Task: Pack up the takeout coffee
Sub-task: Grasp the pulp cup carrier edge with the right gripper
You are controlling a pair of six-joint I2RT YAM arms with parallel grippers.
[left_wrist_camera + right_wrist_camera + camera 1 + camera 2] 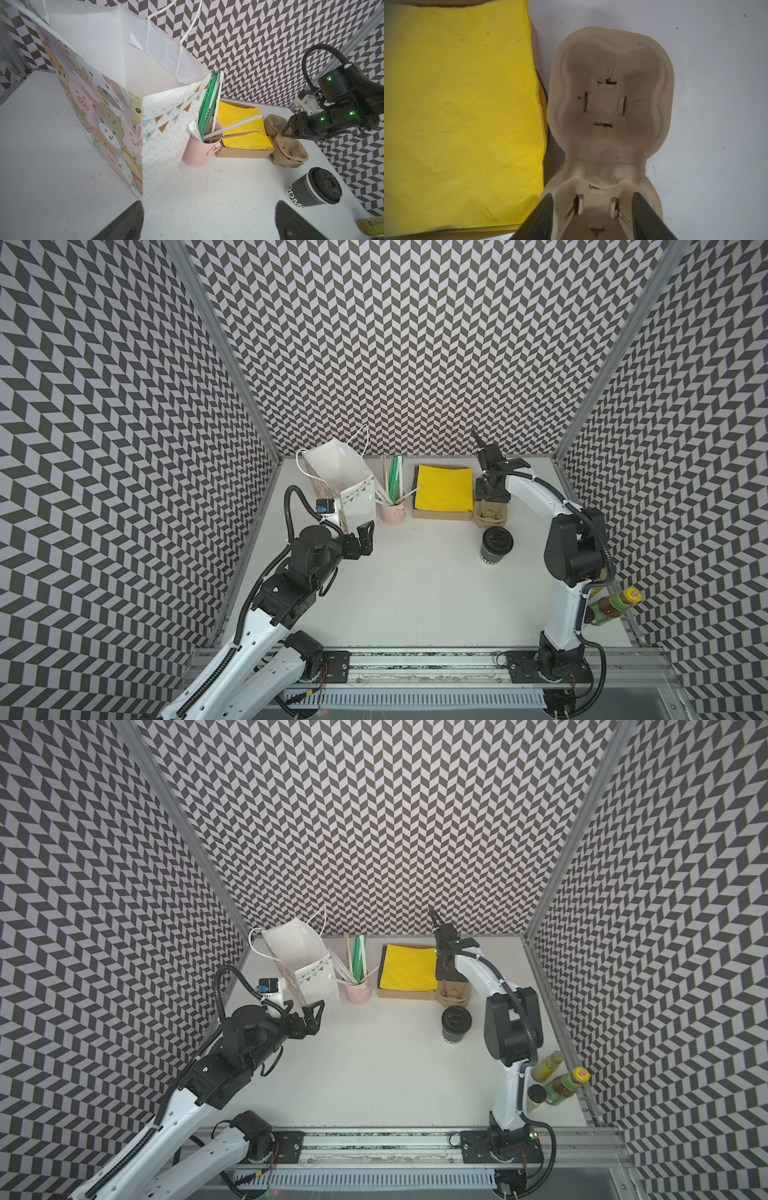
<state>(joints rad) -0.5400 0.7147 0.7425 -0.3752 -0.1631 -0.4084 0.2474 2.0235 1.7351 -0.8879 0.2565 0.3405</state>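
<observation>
The takeout coffee [496,545] [456,1023] is a black lidded cup with white lettering. It stands upright on the white table right of centre, also in the left wrist view [315,188]; neither gripper touches it. My left gripper [353,536] [304,1009] [207,204] is open and empty, just in front of the near corner of the open paper bag [340,477] [116,83]. Behind the cup, my right gripper [490,502] [592,199] points down. Its open jaws stand either side of the near cup well of a stack of brown pulp cup carriers [492,516] [610,99].
A pink cup of straws [391,512] [200,149] stands between the bag and a cardboard box of yellow napkins [444,489] [456,104]. Bottles [559,1085] stand at the table's right edge beside my right arm. Patterned walls enclose three sides.
</observation>
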